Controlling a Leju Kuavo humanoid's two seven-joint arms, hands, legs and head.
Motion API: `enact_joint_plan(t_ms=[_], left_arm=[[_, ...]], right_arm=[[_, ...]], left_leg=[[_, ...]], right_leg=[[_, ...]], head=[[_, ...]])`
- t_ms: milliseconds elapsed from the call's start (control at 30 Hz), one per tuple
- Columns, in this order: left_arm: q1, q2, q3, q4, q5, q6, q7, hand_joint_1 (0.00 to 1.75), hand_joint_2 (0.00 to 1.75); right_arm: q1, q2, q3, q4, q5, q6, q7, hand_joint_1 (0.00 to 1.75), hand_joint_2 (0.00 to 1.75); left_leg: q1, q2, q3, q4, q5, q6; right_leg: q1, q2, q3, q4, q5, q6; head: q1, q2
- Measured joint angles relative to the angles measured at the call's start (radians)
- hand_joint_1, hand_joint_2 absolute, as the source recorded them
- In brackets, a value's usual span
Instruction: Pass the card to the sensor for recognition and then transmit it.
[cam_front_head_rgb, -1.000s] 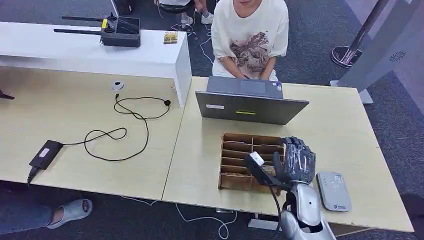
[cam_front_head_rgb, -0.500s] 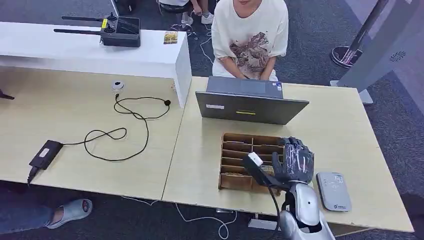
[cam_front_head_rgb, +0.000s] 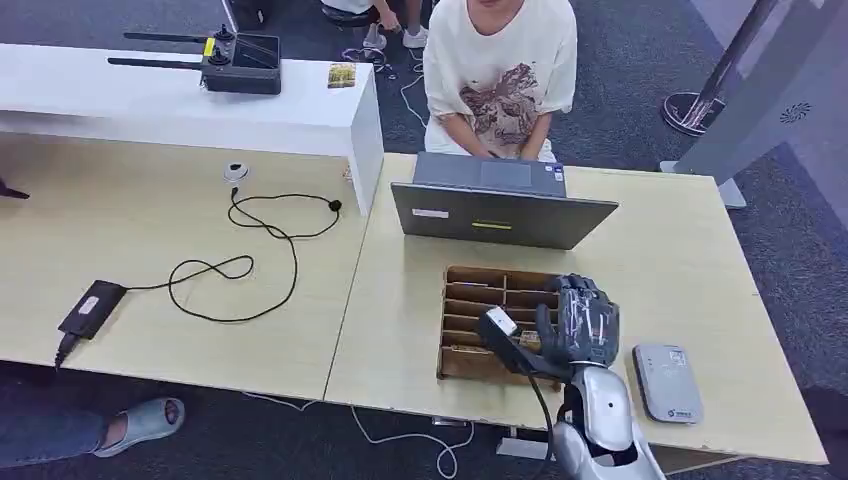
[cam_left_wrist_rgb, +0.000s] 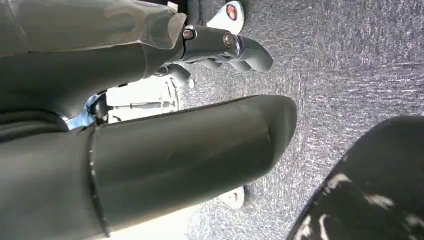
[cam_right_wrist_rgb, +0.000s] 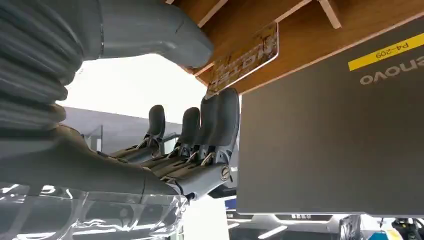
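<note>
Right hand (cam_front_head_rgb: 585, 325): raised over the wooden divider tray (cam_front_head_rgb: 470, 300), fingers (cam_right_wrist_rgb: 222, 117) reaching the card (cam_right_wrist_rgb: 243, 57).
Card: standing in the tray, in front of the grey laptop (cam_front_head_rgb: 500, 212).
Sensor (cam_front_head_rgb: 667, 382): flat on the table (cam_front_head_rgb: 690, 260), just right of the hand.
Left hand (cam_left_wrist_rgb: 227, 47): hanging over carpet, fingers curled, holding nothing.

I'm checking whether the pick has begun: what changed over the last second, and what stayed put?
The right hand has shifted a little toward the robot's left and slightly forward over the wooden card box; in the right wrist view its fingers reach a card standing in the box. Whether the card is gripped can't be told. The laptop, the card reader and the box stayed where they were.
</note>
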Motion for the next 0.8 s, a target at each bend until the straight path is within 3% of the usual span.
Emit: enact_joint_plan(t_ms=[233, 500, 600, 733, 800], left_arm=[[0.000, 0.000, 0.000, 0.000, 0.000, -0.003, 0.000, 0.00, 0.00], [0.000, 0.000, 0.000, 0.000, 0.000, -0.003, -0.003, 0.00, 0.00], [0.000, 0.000, 0.000, 0.000, 0.000, -0.003, -0.003, 0.00, 0.00], [0.000, 0.000, 0.000, 0.000, 0.000, -0.005, -0.003, 0.00, 0.00], [0.000, 0.000, 0.000, 0.000, 0.000, -0.005, -0.005, 0.00, 0.00]], right_arm=[[-0.011, 0.008, 0.020, 0.002, 0.003, 0.000, -0.006, 1.19, 1.75], [-0.023, 0.017, 0.037, 0.006, 0.003, 0.002, -0.008, 1.13, 1.75], [-0.025, 0.021, 0.040, 0.008, 0.003, 0.003, -0.008, 1.20, 1.75], [-0.029, 0.023, 0.045, 0.009, 0.006, 0.003, -0.008, 1.08, 1.75], [-0.032, 0.024, 0.047, 0.009, 0.006, 0.004, -0.008, 1.13, 1.75]], left_leg=[[0.000, 0.000, 0.000, 0.000, 0.000, 0.000], [0.000, 0.000, 0.000, 0.000, 0.000, 0.000], [0.000, 0.000, 0.000, 0.000, 0.000, 0.000], [0.000, 0.000, 0.000, 0.000, 0.000, 0.000], [0.000, 0.000, 0.000, 0.000, 0.000, 0.000]], right_leg=[[0.000, 0.000, 0.000, 0.000, 0.000, 0.000], [0.000, 0.000, 0.000, 0.000, 0.000, 0.000], [0.000, 0.000, 0.000, 0.000, 0.000, 0.000], [0.000, 0.000, 0.000, 0.000, 0.000, 0.000], [0.000, 0.000, 0.000, 0.000, 0.000, 0.000]], head=[[0.000, 0.000], [0.000, 0.000], [0.000, 0.000], [0.000, 0.000], [0.000, 0.000]])
